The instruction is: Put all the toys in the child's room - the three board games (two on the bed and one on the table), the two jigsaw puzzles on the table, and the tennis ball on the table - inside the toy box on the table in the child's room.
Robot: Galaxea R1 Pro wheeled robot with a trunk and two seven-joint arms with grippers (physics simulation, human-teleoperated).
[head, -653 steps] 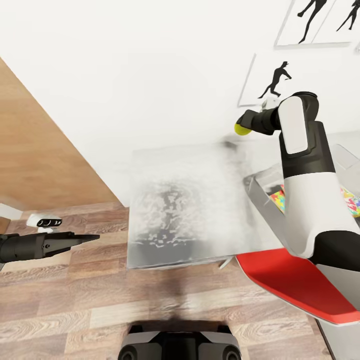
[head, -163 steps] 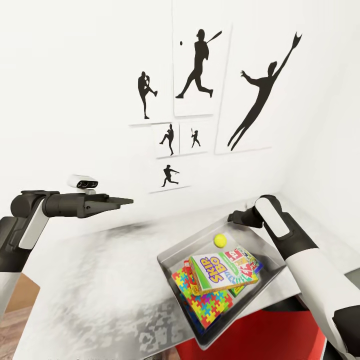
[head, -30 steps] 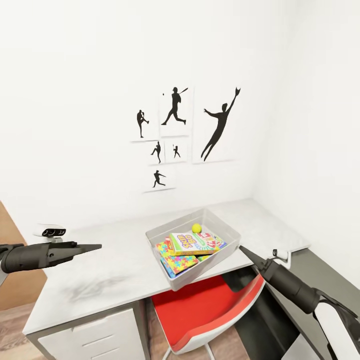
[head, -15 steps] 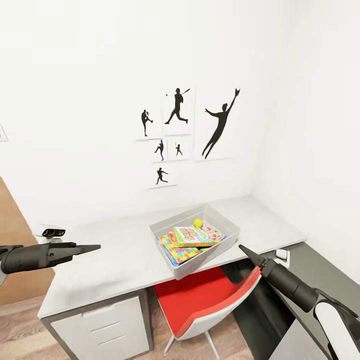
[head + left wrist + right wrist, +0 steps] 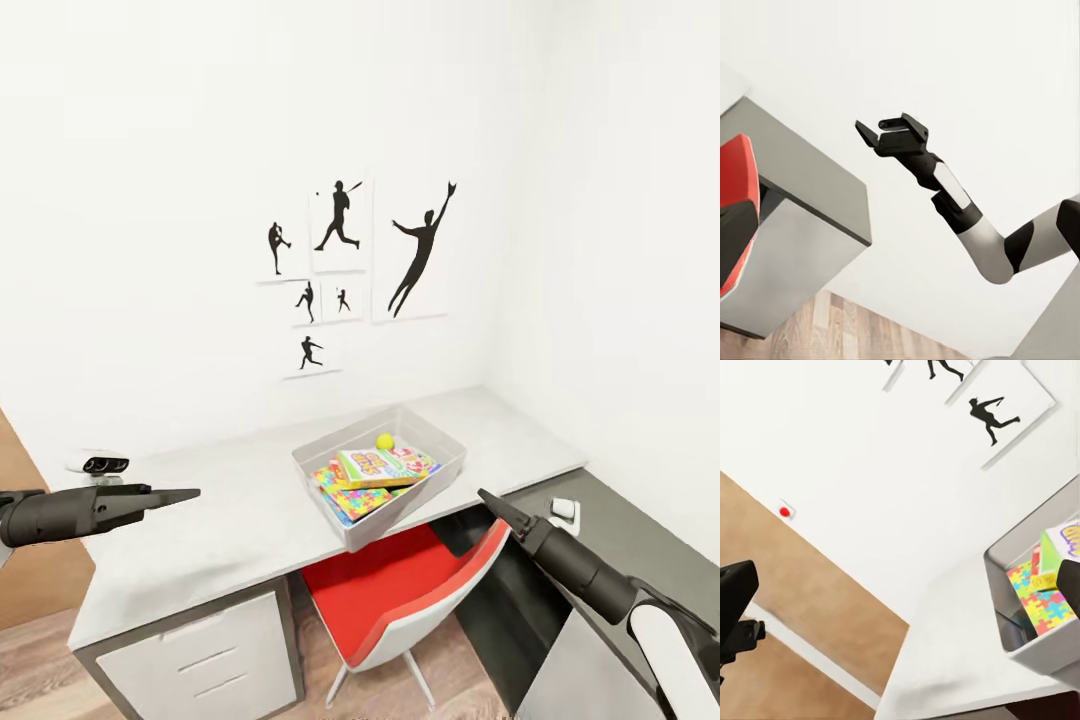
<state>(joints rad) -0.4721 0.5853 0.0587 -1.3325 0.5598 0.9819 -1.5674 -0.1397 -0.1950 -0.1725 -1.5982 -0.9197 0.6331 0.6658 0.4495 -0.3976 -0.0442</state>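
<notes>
A white-walled room with black sports silhouette pictures (image 5: 345,270) on the wall held a pale grey worktop (image 5: 200,510) with white drawers, and a red chair (image 5: 400,600) was tucked under it.

At 9 o'clock in the head view the left end effector (image 5: 185,493) hung beside the worktop's near corner; its fingers tapered to one dark point, but stood open, holding nothing.

At centre sat the toy box (image 5: 325,460), its long axis running from 7 toward 1 o'clock. Inside lay a board game (image 5: 375,466) atop the jigsaw puzzles (image 5: 350,498), and the tennis ball (image 5: 385,441) rested at the far end.

At 4 o'clock the right end effector (image 5: 484,496) pointed up toward the box. In the left wrist view its jaws stood apart and empty.

From the right end effector the box lay toward 10 o'clock, just beyond the worktop edge; from the left it lay toward 3 o'clock, farther off. The right arm was judged the nearer. How many games lay in the box could not be told.
</notes>
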